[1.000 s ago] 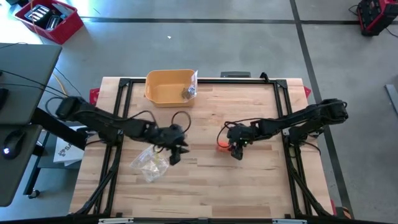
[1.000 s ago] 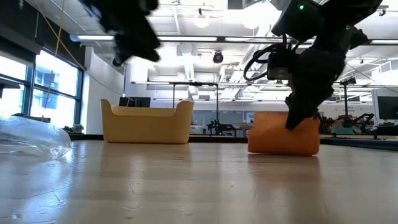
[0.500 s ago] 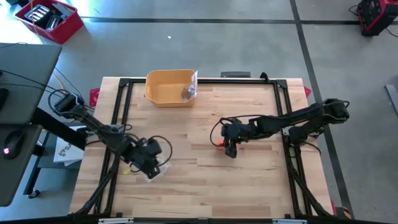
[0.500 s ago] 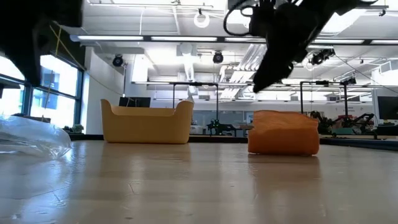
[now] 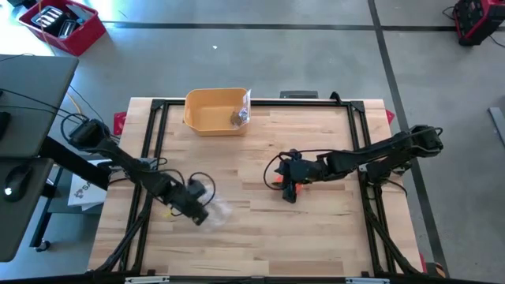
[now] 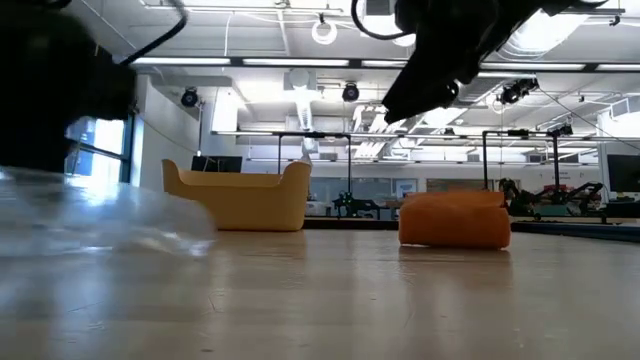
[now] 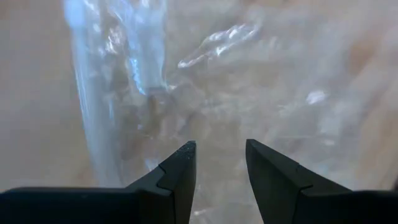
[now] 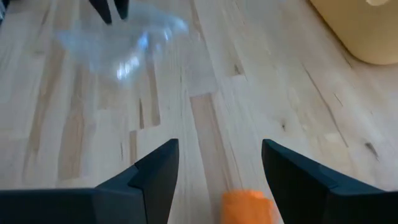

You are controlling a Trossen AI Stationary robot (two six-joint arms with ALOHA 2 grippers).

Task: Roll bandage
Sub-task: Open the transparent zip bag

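The squat orange roll of bandage (image 5: 278,182) lay well below the right hand (image 5: 289,194), whose fingers stood wide and empty (the left hand (image 7: 219,163), fingers parted at crumpled clear plastic wrapping (image 5: 217,210), was well apart).

— How is the light?
— Bright and even, from ceiling lamps (image 6: 322,30) that glare white in the low view; shadows on the table (image 5: 260,237) are faint.
— Any blur?
— The clear plastic bag (image 7: 205,81) smears in the left wrist and low views. The near tabletop in the low view is soft.
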